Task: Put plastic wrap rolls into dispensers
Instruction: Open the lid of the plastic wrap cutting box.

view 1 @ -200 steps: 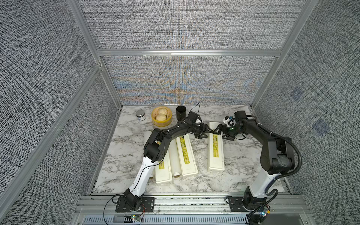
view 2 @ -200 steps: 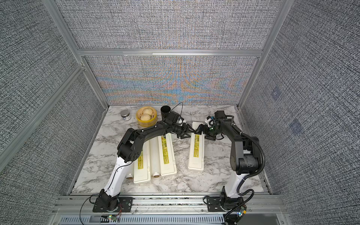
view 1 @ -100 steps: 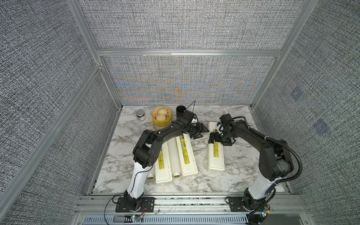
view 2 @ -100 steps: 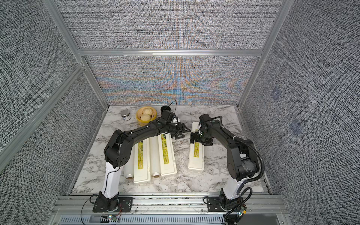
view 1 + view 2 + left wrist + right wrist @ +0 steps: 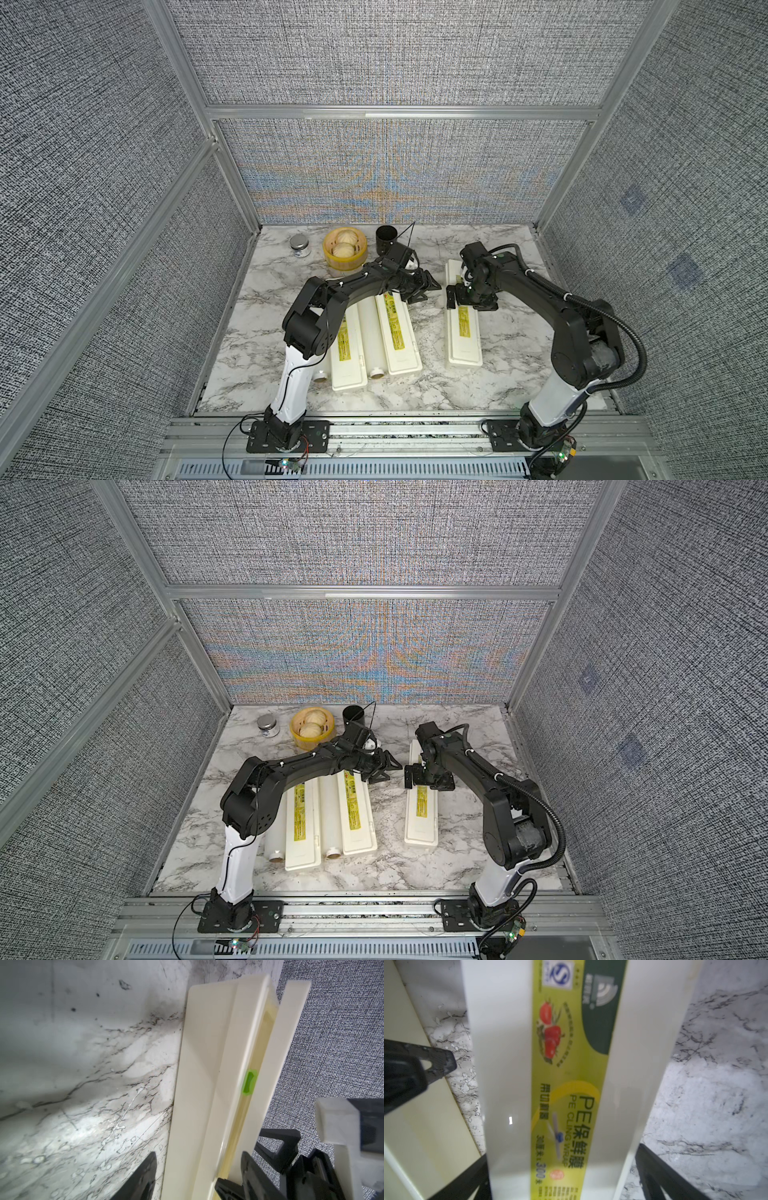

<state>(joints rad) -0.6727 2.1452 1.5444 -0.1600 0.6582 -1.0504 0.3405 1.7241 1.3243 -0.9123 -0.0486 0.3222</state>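
step: opening 3 o'clock dispenser (image 5: 463, 340) | right claw (image 5: 467, 300) fully spread astride it, gripping nothing | left claw (image 5: 430, 291) half-open, empty | next: likely pry it open, load roll (image 5: 368, 332)

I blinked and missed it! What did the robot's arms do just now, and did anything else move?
The right gripper moved toward the robot, over the right-hand dispenser, and now straddles it, jaws open. The left gripper moved left, also open. Nothing grabbed; rolls and other dispensers stayed put.
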